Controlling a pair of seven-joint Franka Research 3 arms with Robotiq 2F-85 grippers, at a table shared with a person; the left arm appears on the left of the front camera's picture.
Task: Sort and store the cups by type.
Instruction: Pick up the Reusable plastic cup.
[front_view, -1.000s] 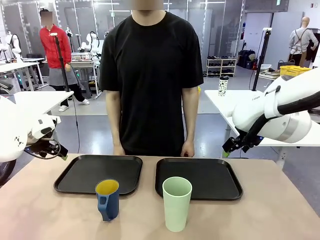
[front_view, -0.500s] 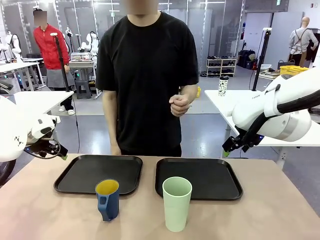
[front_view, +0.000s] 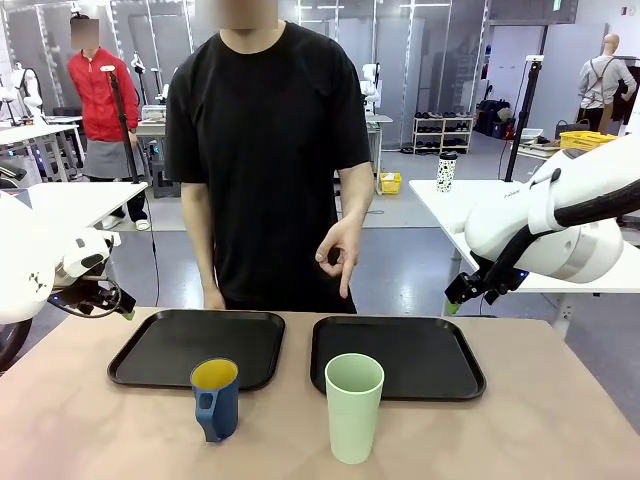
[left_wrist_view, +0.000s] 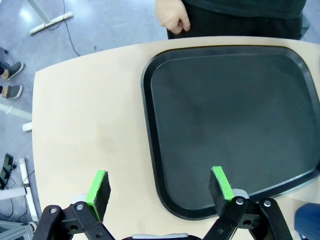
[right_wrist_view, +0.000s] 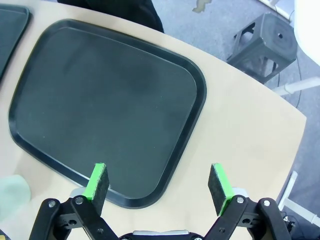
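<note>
**Claws open and idle, both cups on the near worktop**

The left claw (left_wrist_view: 159, 186) hangs with its green-padded fingers spread and empty, above the bare tan worktop (front_view: 520, 430) at the left tray's outer rim. That left tray (front_view: 160, 345) is a matte black rounded rectangle with a raised lip and carries nothing. In front of it, on the worktop and just off the tray's near rim, stands the dark blue mug (front_view: 216, 400). It is glossy, yellow inside, and its handle faces the camera. In the left wrist view only a blue sliver of it shows at the corner.

The pale mint-green tumbler (front_view: 354, 405), a smooth tapered plastic cup without a handle, stands in front of the right tray (front_view: 420, 350), a bare twin of the first. The right wrist view cuts it to a blurred green patch.

The right claw (right_wrist_view: 157, 181) hangs over that tray's outer rim, jaws wide apart and gripping nothing.

The person's hand (front_view: 338, 255) was a fist at chest height half a second ago. It now hangs lower, fingers pointing down. Cups and arms have not moved.
</note>
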